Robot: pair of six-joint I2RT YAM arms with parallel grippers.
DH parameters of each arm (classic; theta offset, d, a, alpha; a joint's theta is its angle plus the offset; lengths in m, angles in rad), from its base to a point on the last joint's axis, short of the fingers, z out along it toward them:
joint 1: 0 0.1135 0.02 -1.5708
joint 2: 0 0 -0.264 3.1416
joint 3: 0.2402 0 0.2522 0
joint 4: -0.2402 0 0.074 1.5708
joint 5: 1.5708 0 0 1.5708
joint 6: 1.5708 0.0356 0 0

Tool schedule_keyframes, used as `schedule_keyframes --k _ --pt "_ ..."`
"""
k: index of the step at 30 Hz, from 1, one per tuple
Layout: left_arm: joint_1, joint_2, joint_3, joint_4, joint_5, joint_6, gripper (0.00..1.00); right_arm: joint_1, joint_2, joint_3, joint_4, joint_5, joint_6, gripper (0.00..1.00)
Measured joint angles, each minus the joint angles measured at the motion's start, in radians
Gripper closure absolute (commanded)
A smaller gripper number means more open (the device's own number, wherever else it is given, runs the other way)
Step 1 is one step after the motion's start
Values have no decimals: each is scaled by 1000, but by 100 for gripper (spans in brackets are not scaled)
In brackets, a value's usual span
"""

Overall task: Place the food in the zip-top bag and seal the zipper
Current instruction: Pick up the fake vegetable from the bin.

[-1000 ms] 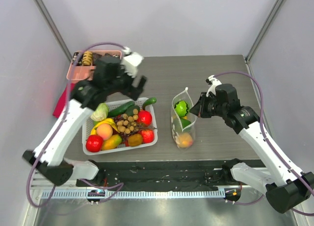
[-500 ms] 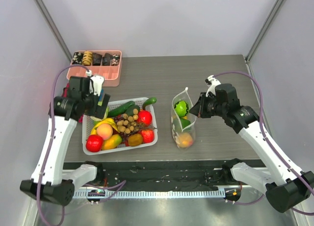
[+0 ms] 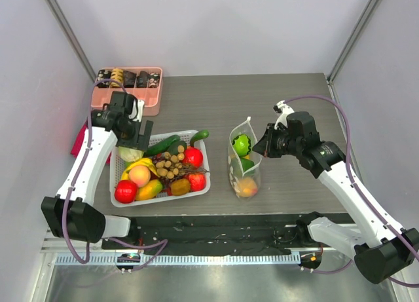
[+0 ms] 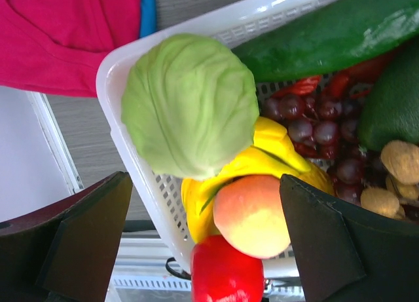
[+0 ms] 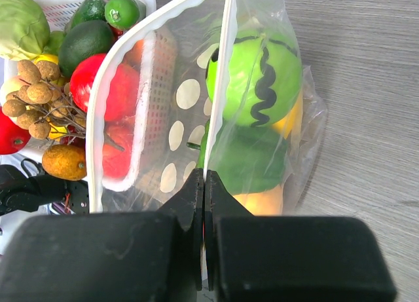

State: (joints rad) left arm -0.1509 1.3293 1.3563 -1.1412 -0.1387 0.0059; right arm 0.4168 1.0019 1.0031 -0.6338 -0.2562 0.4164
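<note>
The food lies heaped in a white slotted basket (image 3: 161,198): pale cabbage (image 4: 190,105), yellow bananas (image 4: 278,154), peach (image 4: 252,213), red apple (image 4: 226,272) and others. My left gripper (image 3: 134,143) hangs open over the basket's left end, its fingers (image 4: 85,243) straddling the cabbage and peach without touching them. The zip-top bag (image 3: 245,163) stands right of the basket, mouth open, holding a green pepper (image 5: 255,79) and other pieces. My right gripper (image 5: 204,179) is shut on the bag's mouth edge, on the zipper (image 5: 222,53).
A pink tray (image 3: 131,86) of small items sits at the back left. A magenta cloth (image 4: 59,33) lies just left of the basket. A long green cucumber (image 3: 162,145) lies along the basket's far side.
My left arm swung from behind the basket out to the left, then came in over the basket's left end above the cabbage. The right arm and bag have not moved.
</note>
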Motion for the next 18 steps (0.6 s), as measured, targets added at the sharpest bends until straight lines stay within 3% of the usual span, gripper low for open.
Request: schedule_keyframes --k 18 --pt "-46 93 -126 156 -146 82 0 0 15 0 1 0 -1 99"
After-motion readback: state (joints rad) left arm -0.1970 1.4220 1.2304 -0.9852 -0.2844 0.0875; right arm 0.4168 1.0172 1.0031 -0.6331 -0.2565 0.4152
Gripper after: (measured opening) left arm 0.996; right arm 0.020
